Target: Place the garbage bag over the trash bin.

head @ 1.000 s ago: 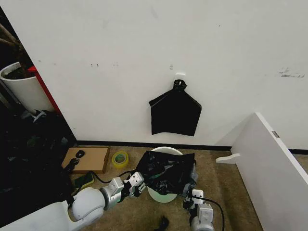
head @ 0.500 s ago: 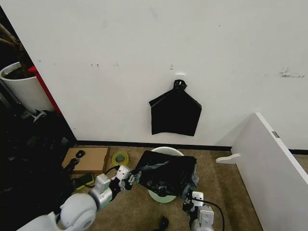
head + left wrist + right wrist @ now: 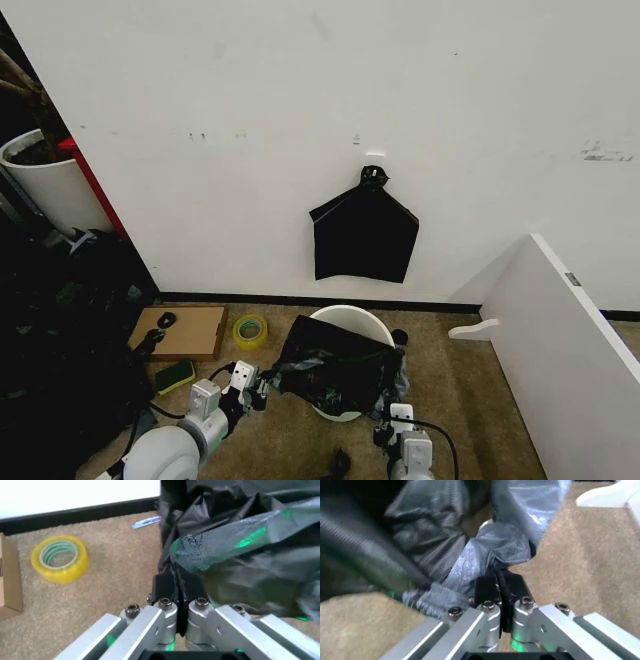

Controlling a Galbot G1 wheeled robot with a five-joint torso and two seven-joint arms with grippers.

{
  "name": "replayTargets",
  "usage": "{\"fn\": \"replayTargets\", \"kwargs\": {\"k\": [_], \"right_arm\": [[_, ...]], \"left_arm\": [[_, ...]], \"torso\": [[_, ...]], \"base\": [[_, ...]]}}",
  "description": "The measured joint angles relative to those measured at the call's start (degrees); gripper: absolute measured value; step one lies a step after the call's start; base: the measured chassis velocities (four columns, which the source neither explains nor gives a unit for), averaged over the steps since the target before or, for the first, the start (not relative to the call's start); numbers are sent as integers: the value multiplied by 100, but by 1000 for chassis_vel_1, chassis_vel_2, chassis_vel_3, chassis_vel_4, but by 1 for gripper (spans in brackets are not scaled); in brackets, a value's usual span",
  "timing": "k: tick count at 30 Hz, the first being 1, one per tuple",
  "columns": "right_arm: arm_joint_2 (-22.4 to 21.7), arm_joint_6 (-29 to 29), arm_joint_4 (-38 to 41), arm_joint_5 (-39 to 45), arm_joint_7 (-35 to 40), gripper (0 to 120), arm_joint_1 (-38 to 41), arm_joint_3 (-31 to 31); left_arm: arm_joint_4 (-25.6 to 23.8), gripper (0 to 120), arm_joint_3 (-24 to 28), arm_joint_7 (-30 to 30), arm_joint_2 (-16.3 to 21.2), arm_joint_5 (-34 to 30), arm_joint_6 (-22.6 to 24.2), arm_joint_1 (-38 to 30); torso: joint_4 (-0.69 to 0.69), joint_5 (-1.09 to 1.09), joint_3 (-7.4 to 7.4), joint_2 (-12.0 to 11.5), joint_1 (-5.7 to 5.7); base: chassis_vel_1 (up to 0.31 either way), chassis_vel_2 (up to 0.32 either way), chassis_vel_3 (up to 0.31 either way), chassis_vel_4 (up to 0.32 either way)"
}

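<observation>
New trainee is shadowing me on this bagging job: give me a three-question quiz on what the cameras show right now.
1. True or false: the left gripper is shut on the garbage bag.
2. What does the right gripper hold? A) tape roll B) garbage bag C) cardboard box
3. Fill in: the yellow tape roll lies on the carpet between the cardboard box and the ____.

Key: 1 true; 2 B; 3 trash bin.
</observation>
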Motion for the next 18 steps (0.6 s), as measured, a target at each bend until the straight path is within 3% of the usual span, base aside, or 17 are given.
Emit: {"fn": "replayTargets", "kwargs": {"k": [12, 18], "right_arm": [[111, 63, -382, -12, -6, 0, 376, -27], [80, 74, -387, -72, -8, 0, 383, -42]], "left_arm": [[368, 0, 195, -121, -196, -114, 89, -359], [374, 0, 190, -151, -114, -175, 121, -392]], "torso": [[2, -10, 0, 0, 1], [6, -7, 0, 0, 1]], "base": [[0, 0, 0, 0], [0, 0, 0, 0]]}}
